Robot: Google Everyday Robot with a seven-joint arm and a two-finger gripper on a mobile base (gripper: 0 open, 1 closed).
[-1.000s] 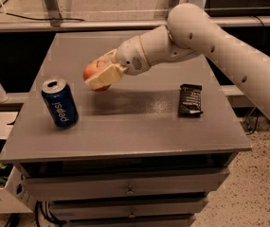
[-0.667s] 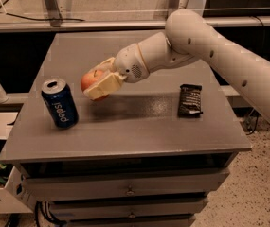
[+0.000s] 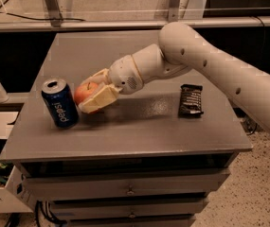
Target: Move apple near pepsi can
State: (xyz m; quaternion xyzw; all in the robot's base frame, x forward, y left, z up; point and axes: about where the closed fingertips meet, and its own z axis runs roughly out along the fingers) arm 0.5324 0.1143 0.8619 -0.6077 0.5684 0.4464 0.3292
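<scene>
Left of centre, the pepsi can (image 3: 58, 103) is standing upright; just right of it, our gripper (image 3: 93, 90) is clasping the apple (image 3: 83, 92) low over the table (image 3: 148, 126). We are judging this the placing step: next, lowering gently and letting go without nudging the can.

The matt cream plastic gripper (image 3: 84, 95) beside the glossy aluminium pepsi can (image 3: 59, 104) grips a smooth-skinned apple (image 3: 87, 91).

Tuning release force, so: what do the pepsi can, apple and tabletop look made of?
The pepsi can looks like thin metal, likely aluminium: glossy blue print, silvery rim. The apple seems real fruit: smooth red-orange skin, clamped in the gripper beside the can. The table is matte grey, probably painted metal or laminate.
</scene>
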